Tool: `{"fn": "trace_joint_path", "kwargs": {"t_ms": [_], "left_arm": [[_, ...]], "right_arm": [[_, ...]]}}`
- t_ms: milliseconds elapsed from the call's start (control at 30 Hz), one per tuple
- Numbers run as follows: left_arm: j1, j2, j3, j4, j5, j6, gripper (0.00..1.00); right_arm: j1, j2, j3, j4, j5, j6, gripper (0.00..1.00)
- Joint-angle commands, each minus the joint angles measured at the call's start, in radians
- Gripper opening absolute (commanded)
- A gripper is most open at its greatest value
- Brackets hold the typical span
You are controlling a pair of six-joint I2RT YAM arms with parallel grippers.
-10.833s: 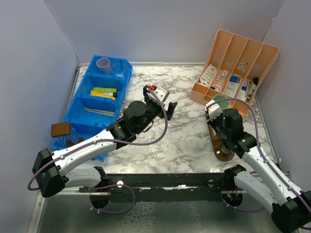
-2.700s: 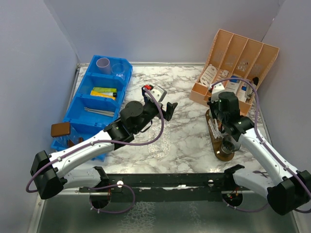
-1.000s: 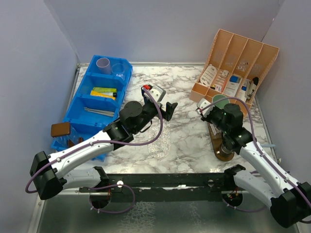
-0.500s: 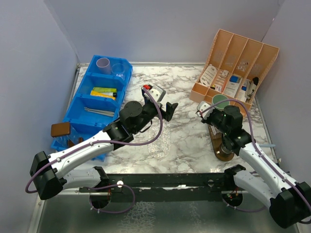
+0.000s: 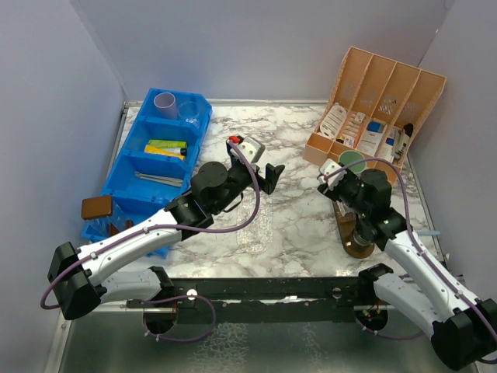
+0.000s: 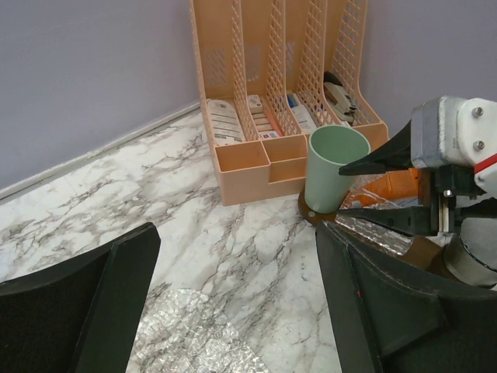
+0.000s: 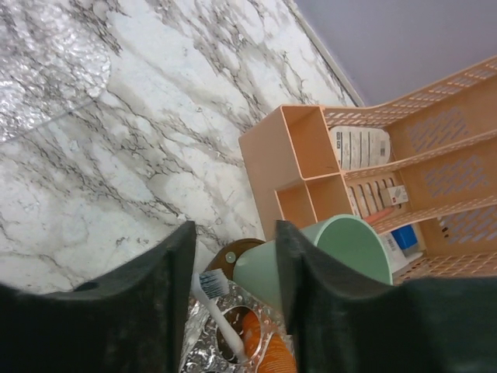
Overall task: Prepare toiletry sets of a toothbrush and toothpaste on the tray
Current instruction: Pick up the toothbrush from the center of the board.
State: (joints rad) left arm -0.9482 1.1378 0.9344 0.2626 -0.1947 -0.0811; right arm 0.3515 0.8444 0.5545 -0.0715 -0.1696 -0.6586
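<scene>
Toothbrush (image 7: 220,315) lower end unclear, tray (image 7: 233,255) mostly hidden

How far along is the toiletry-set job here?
Done: mint green cup and dark cup stand on the tray. In hand: the right tool, jaws parted, sits over a toothbrush and orange tube on the tray. Remaining: the mint green cup looks empty; lilac cup, tubes and brushes wait in the blue bin; left tool open, empty.

tray (image 5: 342,222) mostly hidden under r arm (image 5: 404,252); orange tube (image 7: 268,351) cut off btm edge.
</scene>
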Motion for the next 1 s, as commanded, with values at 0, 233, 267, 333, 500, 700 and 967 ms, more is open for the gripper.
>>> {"fn": "trace_joint_path", "kwargs": {"t_ms": [0, 233, 267, 333, 500, 700, 967], "left_arm": [[0.005, -0.005, -0.01, 0.038, 0.014, -0.006, 0.85], [0.005, 0.003, -0.011, 0.037, 0.011, -0.001, 0.85], [0.005, 0.005, -0.011, 0.039, 0.009, 0.001, 0.85], [0.004, 0.01, -0.012, 0.037, 0.006, 0.003, 0.85], [0.004, 0.03, -0.011, 0.036, 0.009, 0.002, 0.85], [0.005, 0.037, -0.012, 0.034, -0.005, 0.007, 0.85], [0.005, 0.03, -0.011, 0.034, 0.01, -0.005, 0.85]], "right_arm": [[-0.005, -0.047, 0.082, -0.055, 0.0, 0.139, 0.53], [-0.005, -0.04, 0.234, -0.084, 0.228, 0.414, 0.64], [-0.005, -0.025, 0.264, -0.08, 0.307, 0.479, 0.64], [-0.005, 0.028, 0.348, -0.114, 0.445, 0.585, 0.64], [-0.006, 0.183, 0.496, -0.227, 0.668, 0.65, 0.65], [-0.149, 0.289, 0.549, -0.298, 0.788, 0.831, 0.56], [-0.45, 0.367, 0.519, -0.437, 0.796, 1.166, 0.54]]}}
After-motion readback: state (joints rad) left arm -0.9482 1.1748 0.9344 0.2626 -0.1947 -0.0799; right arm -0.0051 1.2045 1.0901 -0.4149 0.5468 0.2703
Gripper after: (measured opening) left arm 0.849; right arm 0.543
